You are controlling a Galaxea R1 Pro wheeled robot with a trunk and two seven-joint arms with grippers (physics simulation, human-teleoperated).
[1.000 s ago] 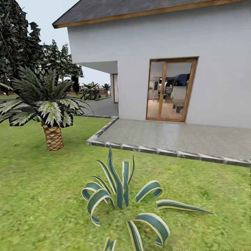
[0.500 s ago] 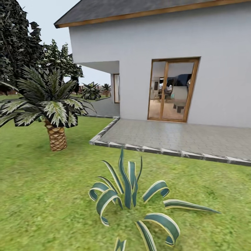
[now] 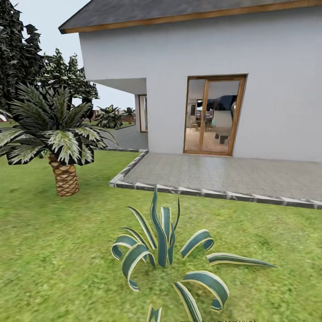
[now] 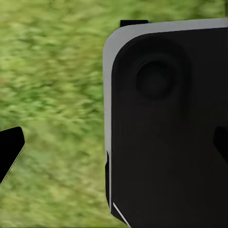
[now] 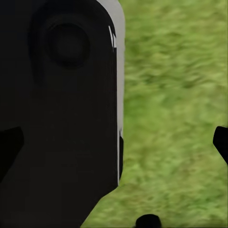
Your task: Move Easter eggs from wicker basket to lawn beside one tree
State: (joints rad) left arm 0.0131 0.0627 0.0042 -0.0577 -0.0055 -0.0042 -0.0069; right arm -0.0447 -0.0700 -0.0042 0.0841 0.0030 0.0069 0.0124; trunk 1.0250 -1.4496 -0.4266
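green lawn [image 4: 52, 95] beneath left claw [image 4: 114, 142]

- We count one white house [image 3: 201, 58] at twelve o'clock.
- One glazed double door [image 3: 213, 115], two panes.
- One paved patio [image 3: 223, 176].
- One striped agave [image 3: 167, 255] at six o'clock.
- One short palm [image 3: 53, 134] at nine o'clock.
- One lawn [image 3: 53, 250].
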